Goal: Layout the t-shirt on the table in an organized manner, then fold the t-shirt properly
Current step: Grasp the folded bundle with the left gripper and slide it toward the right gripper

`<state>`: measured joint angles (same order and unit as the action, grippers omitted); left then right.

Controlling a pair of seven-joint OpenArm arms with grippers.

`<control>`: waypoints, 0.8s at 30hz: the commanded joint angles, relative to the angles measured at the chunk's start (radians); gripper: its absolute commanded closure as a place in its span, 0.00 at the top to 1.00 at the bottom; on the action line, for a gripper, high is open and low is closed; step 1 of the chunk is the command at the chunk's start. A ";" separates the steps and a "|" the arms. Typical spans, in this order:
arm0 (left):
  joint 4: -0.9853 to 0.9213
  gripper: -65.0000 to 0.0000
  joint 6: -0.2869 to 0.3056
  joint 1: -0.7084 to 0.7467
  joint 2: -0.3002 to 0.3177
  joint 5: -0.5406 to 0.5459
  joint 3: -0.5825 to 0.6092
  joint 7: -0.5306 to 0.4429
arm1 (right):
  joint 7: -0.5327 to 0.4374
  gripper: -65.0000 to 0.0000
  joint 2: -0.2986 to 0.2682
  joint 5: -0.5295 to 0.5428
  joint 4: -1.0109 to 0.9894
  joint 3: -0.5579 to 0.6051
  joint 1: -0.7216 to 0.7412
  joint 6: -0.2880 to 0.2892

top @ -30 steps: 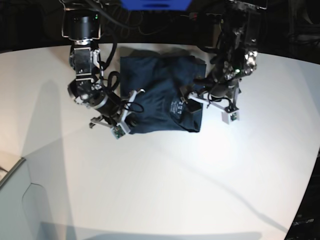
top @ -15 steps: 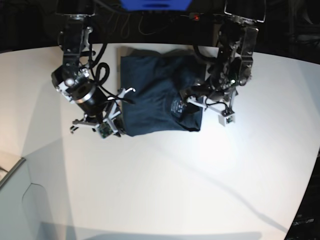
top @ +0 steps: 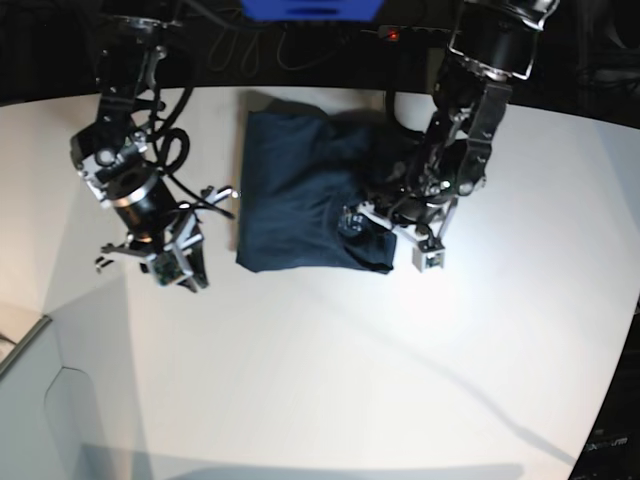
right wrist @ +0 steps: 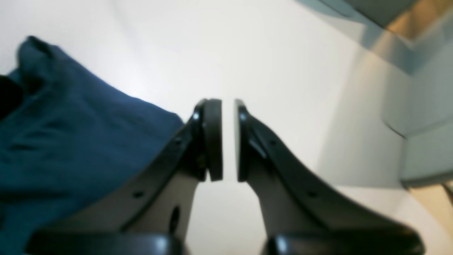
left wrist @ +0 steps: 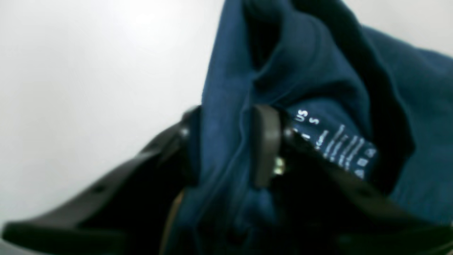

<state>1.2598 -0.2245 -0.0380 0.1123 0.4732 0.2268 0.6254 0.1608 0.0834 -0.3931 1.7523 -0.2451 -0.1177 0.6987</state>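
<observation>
Our left gripper pinches a bunched fold of the shirt, which lies at upper centre of the table. Our right gripper, nearly closed, holds nothing. We may drag several layers and undo the layout.

Bare table wide open from 3 through 9 o'clock of the t-shirt, arms flanking it.

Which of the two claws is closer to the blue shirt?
The left gripper: it pinches the t-shirt. The right gripper hangs beside it, apart.
</observation>
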 commanded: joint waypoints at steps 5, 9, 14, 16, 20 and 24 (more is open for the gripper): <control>-0.094 0.00 -0.011 -0.113 0.016 -0.011 0.118 0.046 | -0.030 0.08 0.002 0.012 0.054 -0.109 0.011 -0.001; -0.205 0.00 0.029 -0.244 0.025 -0.011 0.259 0.000 | -0.030 0.08 0.002 0.012 0.070 -0.210 0.014 -0.001; -0.345 0.00 0.190 -0.428 0.008 -0.012 0.576 -0.075 | -0.030 0.08 0.002 0.012 0.077 -0.337 0.013 -0.001; -0.411 0.00 0.202 -0.495 -0.043 -0.012 0.713 -0.097 | -0.030 0.08 0.002 0.012 0.077 -0.389 0.013 -0.001; -0.532 0.00 0.205 -0.586 -0.147 -0.012 0.909 -0.177 | -0.030 0.08 0.002 0.012 0.077 -0.481 0.011 -0.001; -0.633 0.00 0.207 -0.636 -0.257 -0.012 1.028 -0.249 | -0.030 0.08 0.002 0.012 0.076 -0.543 0.003 -0.001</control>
<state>0.6163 -0.0185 -0.6533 -0.1356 0.4603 1.2594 0.3840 0.1608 0.0940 -0.3939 1.8084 -0.7868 -0.1192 0.6987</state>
